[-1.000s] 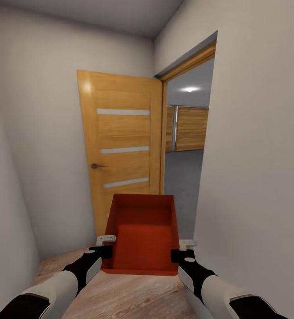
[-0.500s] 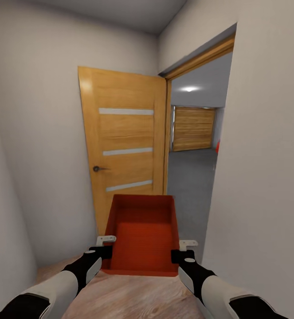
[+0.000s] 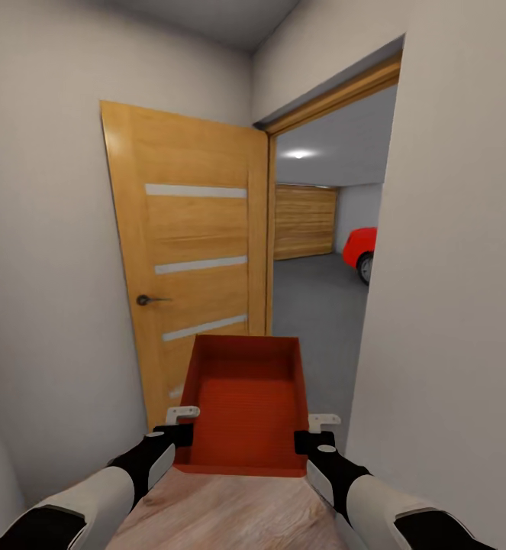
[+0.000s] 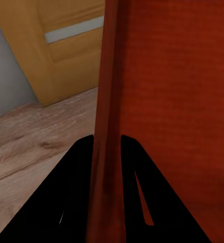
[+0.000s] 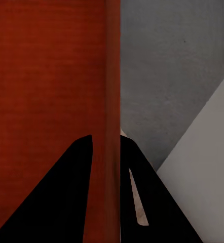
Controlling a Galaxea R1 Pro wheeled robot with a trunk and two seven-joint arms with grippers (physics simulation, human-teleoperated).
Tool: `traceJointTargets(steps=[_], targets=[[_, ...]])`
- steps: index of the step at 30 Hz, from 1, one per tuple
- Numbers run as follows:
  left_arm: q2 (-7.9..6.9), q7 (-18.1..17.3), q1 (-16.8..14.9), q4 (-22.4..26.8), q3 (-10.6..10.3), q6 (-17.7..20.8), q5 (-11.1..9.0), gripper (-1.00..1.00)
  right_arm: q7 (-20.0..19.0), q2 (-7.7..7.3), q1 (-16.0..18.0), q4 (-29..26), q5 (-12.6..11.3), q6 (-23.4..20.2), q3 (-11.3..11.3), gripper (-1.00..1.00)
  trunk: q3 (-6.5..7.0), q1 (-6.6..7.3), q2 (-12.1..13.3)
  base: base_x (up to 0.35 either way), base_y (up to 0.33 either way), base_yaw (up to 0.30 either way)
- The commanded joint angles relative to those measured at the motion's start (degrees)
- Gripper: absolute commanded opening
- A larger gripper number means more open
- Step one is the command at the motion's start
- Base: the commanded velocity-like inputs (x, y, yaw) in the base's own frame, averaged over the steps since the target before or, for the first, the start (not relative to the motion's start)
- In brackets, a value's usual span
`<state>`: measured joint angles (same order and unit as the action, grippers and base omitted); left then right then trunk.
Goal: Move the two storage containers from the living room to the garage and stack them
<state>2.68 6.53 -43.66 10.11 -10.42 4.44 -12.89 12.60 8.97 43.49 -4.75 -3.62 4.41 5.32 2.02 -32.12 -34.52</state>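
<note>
I hold one orange-red storage container point(image 3: 245, 401) out in front of me, open side up and empty. My left gripper point(image 3: 182, 431) is shut on its left wall point(image 4: 108, 126), and my right gripper point(image 3: 307, 437) is shut on its right wall point(image 5: 112, 101). Each wall runs between that gripper's two black fingers. Through the doorway ahead I see the garage with its dark grey floor point(image 3: 314, 305) and part of a red car point(image 3: 359, 248).
An open wooden door point(image 3: 191, 260) with a dark handle stands on the left of the doorway. A white wall point(image 3: 451, 305) is close on my right and another point(image 3: 46, 252) on my left. Light wood-plank flooring point(image 3: 222, 512) lies beneath me. A wooden garage door point(image 3: 302, 221) closes the far end.
The view has shifted: the doorway looks wider and the red car has come into sight in the garage. The container and both grippers keep their place in front of me.
</note>
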Motion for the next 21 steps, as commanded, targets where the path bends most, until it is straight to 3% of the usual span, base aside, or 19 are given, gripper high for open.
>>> traceJointTargets(steps=[1,21], targets=[[-0.04,2.45,-0.02,0.44,2.07,-1.03,0.67,-1.0,0.32,0.0,0.01,1.49,-0.86,0.42,0.04,-1.0,-0.01,-0.03,-0.03,0.198,0.268,-0.254],[-0.04,2.44,-0.02,0.44,2.07,-1.02,0.67,-1.0,0.32,0.0,0.01,1.5,-0.86,0.42,0.04,-1.0,-0.01,-0.03,-0.03,0.203,0.268,-0.254]])
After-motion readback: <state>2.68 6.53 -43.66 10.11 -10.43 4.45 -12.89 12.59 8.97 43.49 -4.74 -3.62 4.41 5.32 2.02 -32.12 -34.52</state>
